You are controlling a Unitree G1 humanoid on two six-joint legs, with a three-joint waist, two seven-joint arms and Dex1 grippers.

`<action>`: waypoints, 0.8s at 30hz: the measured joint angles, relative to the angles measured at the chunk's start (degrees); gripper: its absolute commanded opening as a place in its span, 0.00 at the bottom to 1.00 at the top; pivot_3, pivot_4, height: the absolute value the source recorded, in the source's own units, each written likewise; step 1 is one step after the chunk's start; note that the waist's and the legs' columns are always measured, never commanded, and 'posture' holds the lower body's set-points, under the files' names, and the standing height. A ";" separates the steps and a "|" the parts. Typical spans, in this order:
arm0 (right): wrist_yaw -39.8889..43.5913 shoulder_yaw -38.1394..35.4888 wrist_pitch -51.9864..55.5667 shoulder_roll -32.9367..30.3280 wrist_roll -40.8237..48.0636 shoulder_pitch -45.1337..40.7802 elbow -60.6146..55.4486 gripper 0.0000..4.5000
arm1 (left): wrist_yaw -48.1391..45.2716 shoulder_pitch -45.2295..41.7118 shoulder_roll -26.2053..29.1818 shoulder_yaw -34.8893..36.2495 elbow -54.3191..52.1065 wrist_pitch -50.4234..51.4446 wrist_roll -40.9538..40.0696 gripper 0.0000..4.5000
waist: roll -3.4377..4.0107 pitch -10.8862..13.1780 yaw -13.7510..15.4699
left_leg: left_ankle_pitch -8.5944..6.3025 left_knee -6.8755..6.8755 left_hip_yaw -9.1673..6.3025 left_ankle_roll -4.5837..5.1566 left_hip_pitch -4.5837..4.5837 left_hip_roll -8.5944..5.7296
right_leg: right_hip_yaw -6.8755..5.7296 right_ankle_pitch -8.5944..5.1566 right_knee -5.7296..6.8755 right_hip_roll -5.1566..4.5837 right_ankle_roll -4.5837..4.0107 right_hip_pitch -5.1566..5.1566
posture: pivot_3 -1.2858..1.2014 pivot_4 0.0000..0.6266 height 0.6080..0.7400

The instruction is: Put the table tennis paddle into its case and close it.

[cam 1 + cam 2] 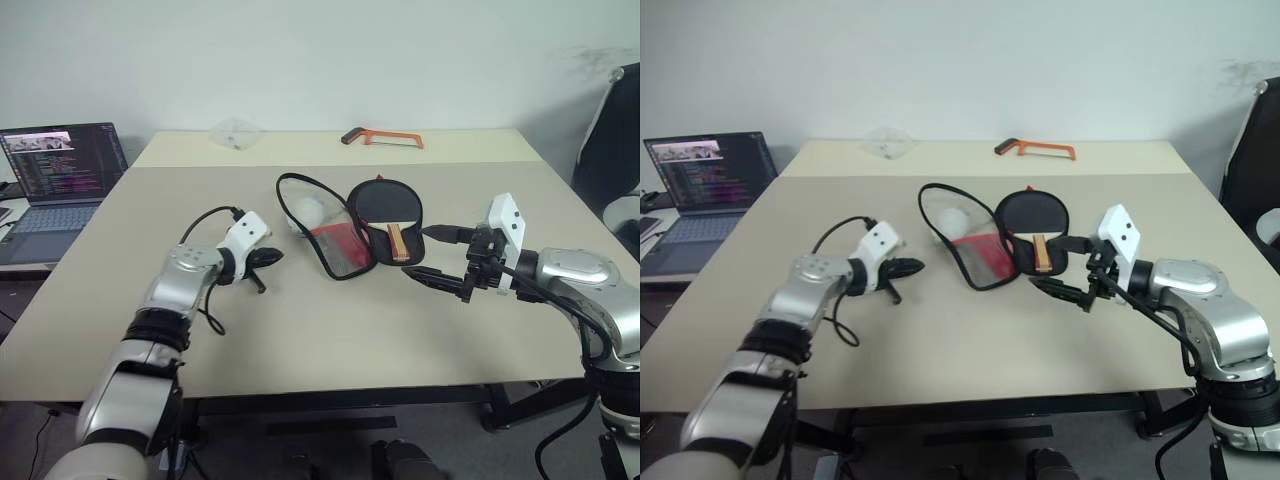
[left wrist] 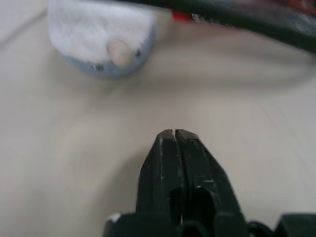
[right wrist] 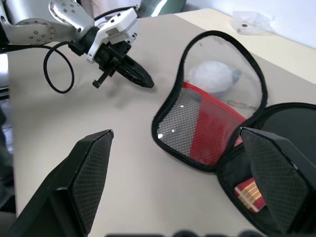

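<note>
The case (image 1: 336, 248) lies open in the middle of the table, its mesh-and-red flap spread out to the left. In its right half rests the table tennis paddle (image 1: 386, 206), black face up, with the wooden handle (image 1: 398, 241) pointing toward me. My left gripper (image 1: 268, 258) is shut and empty, hovering low over the table left of the flap. My right gripper (image 1: 435, 255) stands wide open, just right of the paddle handle and apart from it. In the right wrist view the flap (image 3: 207, 123) lies between my open fingers (image 3: 86, 173).
A small greyish-white plush toy sits at the flap's far side, just ahead of my left gripper (image 2: 174, 134). A laptop (image 1: 60, 175) stands off the table's left edge. An orange-handled saw (image 1: 385, 137) and a clear bag (image 1: 237, 132) lie at the back.
</note>
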 measured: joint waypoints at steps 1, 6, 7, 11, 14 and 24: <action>-0.27 0.13 -0.09 -0.11 -0.19 0.04 0.03 1.00 | 0.47 -1.29 -1.12 0.00 1.69 -0.30 0.20 0.01 | 0.00 0.00 0.13 | 0.00 0.00 0.00 0.00 0.00 0.00 | 0.00 0.00 0.01 0.00 0.00 0.00 | 0.52 0.24 1.00; -1.26 0.08 -0.23 -0.56 -0.14 0.61 0.07 1.00 | 2.14 -7.33 -8.77 0.53 10.25 -3.82 0.47 0.01 | -0.04 -0.02 0.33 | 0.00 0.03 0.01 0.00 0.00 -0.02 | 0.00 0.01 0.02 0.01 0.01 0.02 | 0.52 0.24 1.00; -1.45 0.03 -0.23 -0.63 -0.10 0.60 0.07 1.00 | 2.67 -8.38 -10.26 0.57 11.95 -4.74 0.48 0.01 | -0.04 -0.01 0.36 | 0.00 0.03 0.01 0.00 0.00 -0.03 | 0.00 0.01 0.02 0.01 0.02 0.02 | 0.52 0.24 1.00; -4.40 -2.13 -0.29 0.03 0.22 -1.02 1.27 1.00 | 7.08 -14.75 -17.06 1.57 20.50 -9.24 1.01 0.01 | -0.07 0.01 0.36 | 0.00 0.05 0.04 0.01 -0.01 -0.04 | 0.04 0.03 0.02 0.01 0.04 0.02 | 0.52 0.24 1.00; -8.54 -4.83 -1.37 1.57 0.13 -4.44 3.95 1.00 | 11.64 -20.18 -22.70 2.95 25.03 -11.96 1.17 0.01 | -0.09 0.01 0.42 | 0.00 0.05 0.06 0.01 -0.01 -0.07 | 0.07 0.04 0.01 0.01 0.07 0.02 | 0.52 0.24 1.00; -16.85 -8.85 -1.34 3.42 0.14 -8.28 7.96 1.00 | 17.64 -23.02 -33.22 5.09 30.98 -14.87 2.74 0.01 | -0.08 0.01 -0.22 | -0.02 -0.03 0.42 0.05 0.05 0.08 | 0.43 0.04 0.06 0.10 0.07 0.02 | 0.52 0.24 1.00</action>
